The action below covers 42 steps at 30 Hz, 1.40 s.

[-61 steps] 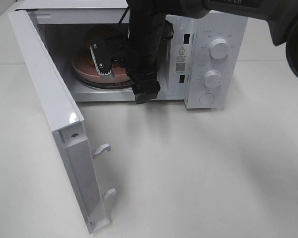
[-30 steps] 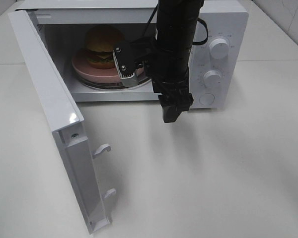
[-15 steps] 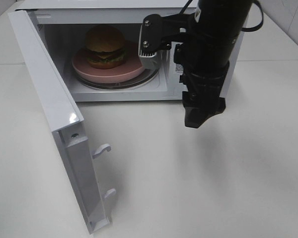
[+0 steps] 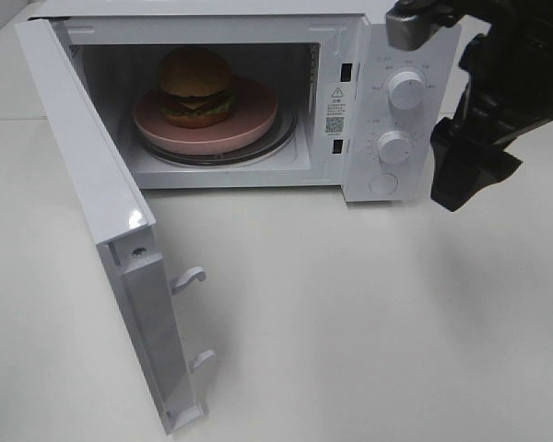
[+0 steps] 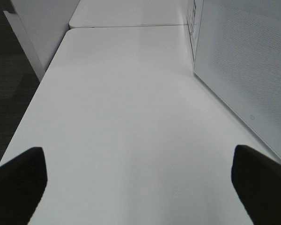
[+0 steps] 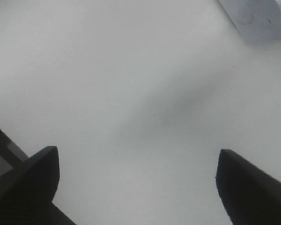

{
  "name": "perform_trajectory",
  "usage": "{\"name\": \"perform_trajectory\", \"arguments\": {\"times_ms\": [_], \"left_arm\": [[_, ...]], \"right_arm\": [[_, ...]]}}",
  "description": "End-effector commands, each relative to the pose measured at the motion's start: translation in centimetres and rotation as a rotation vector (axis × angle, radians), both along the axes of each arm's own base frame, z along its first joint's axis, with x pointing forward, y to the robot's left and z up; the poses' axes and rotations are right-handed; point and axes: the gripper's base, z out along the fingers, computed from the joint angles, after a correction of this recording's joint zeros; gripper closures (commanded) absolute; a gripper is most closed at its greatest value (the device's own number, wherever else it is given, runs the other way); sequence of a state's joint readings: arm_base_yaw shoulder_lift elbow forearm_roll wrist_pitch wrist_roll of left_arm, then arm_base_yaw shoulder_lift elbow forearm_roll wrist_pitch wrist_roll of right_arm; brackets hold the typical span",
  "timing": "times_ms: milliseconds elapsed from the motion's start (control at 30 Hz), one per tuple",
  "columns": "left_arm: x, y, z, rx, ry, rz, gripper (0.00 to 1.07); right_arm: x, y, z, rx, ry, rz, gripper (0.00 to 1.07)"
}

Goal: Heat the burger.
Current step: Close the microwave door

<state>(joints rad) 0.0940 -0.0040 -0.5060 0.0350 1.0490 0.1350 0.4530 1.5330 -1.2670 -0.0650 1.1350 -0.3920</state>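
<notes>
Brown-bunned burger (image 4: 195, 87) rests inside microwave (image 4: 396, 115). Left gripper (image 5: 136, 154) and right gripper (image 6: 136, 157) gape, empty. An unlatched door (image 4: 83, 175) would likely prevent heating.

Burger (image 4: 195, 87) on plate (image 4: 254, 118) (inside microwave (image 4: 355, 170)); door (image 4: 92, 175) leftward

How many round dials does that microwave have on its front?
2. The upper dial sits high on the control panel, the lower dial beneath it. A flat round button lies below both. The right arm hides the panel's top corner.
</notes>
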Motion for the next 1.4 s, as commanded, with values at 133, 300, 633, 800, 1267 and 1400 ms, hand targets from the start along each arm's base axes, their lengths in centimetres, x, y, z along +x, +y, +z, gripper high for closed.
{"name": "perform_trajectory", "arguments": {"times_ms": [133,300,633,800,1267,1400], "left_arm": [[-0.3,0.0,0.0,0.003,-0.025,0.001,0.01],[-0.3,0.0,0.0,0.003,-0.025,0.001,0.01],[-0.3,0.0,0.0,0.003,-0.025,0.001,0.01],[-0.3,0.0,0.0,0.003,-0.025,0.001,0.01],[-0.3,0.0,0.0,0.003,-0.025,0.001,0.01],[-0.3,0.0,0.0,0.003,-0.025,0.001,0.01]], "right_arm": [[1.4,-3.4,-0.5,0.053,-0.042,-0.313,0.22],[2.5,-7.7,-1.6,0.081,-0.088,-0.657,0.25],[-0.2,-10.9,-2.5,0.043,-0.005,-0.813,0.36],[-5.7,-11.3,-1.0,0.093,-0.087,-0.803,0.36],[-18.1,-12.3,-0.4,0.222,-0.38,-0.723,0.36],[-20.4,-12.5,-1.0,0.268,-0.473,-0.713,0.36]]}}
